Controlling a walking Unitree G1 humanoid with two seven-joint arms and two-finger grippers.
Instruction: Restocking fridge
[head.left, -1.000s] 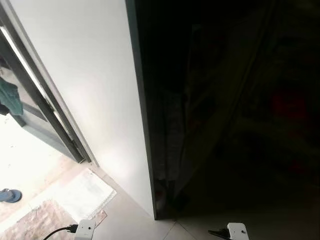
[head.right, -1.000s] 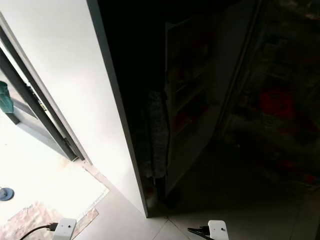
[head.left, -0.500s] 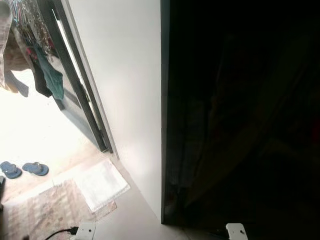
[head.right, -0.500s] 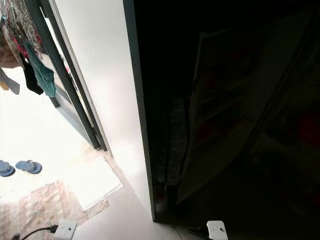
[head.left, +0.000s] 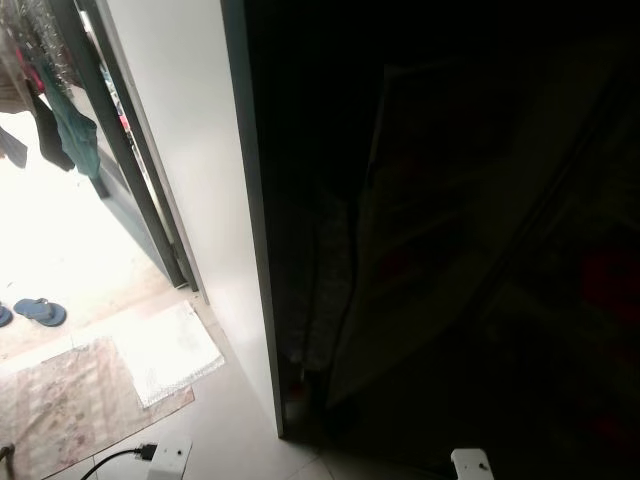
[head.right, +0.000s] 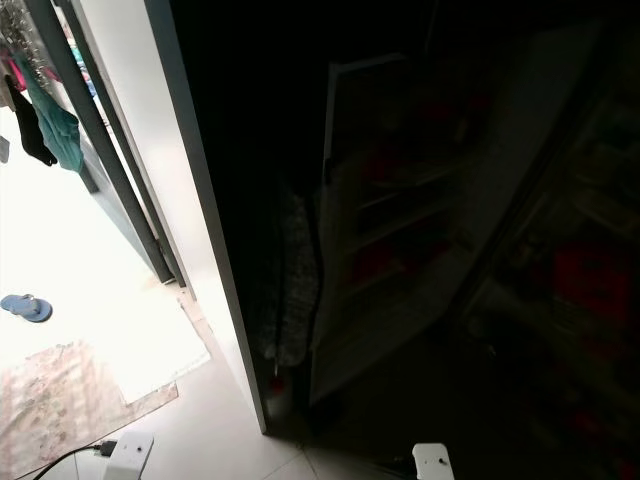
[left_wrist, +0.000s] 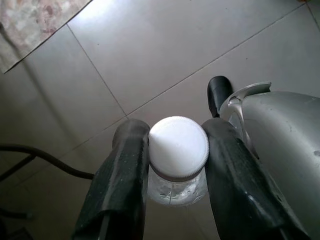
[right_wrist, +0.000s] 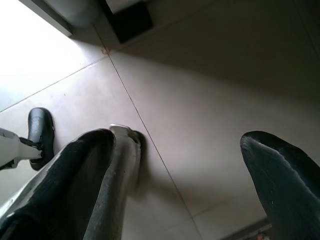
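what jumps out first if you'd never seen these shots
The left gripper is clamped on a clear bottle with a white cap, hanging over the tiled floor. Ahead, a dim open fridge door with shelves contrasts with the bright doorway on the left. The right gripper hangs open.

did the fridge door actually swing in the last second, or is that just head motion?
Cannot tell. The open fridge door sits at much the same angle to the white wall edge beside it; the whole view shifted, so the camera moved.

no legible text, labels or numbers anywhere
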